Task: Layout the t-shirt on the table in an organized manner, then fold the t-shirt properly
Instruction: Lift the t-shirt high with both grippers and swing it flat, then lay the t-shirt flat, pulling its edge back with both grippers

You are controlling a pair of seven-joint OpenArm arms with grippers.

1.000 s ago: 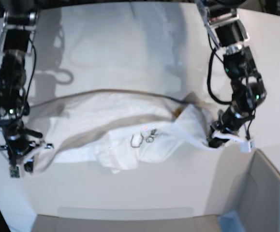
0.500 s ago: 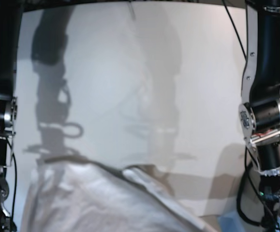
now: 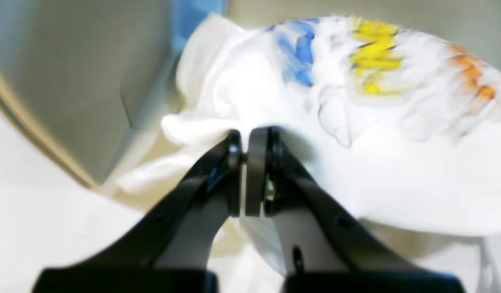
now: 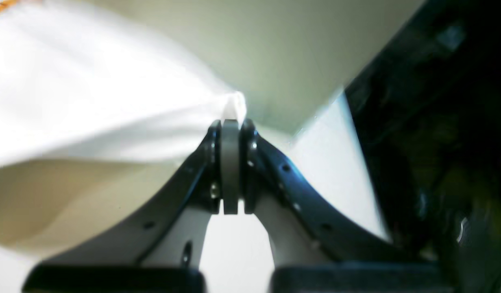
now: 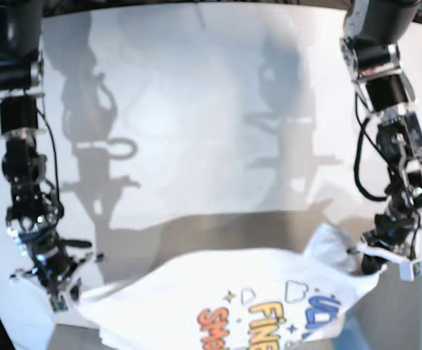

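White t-shirt [image 5: 269,299] stretched above table [image 5: 196,109]; both end effectors clenched on fabric; grey bin [image 3: 71,73] adjacent.

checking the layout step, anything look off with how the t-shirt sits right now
Yes. The t-shirt is not flat: both grippers, left and right, pinch its edges, and it hangs bunched over the table's near edge, its print running sideways.
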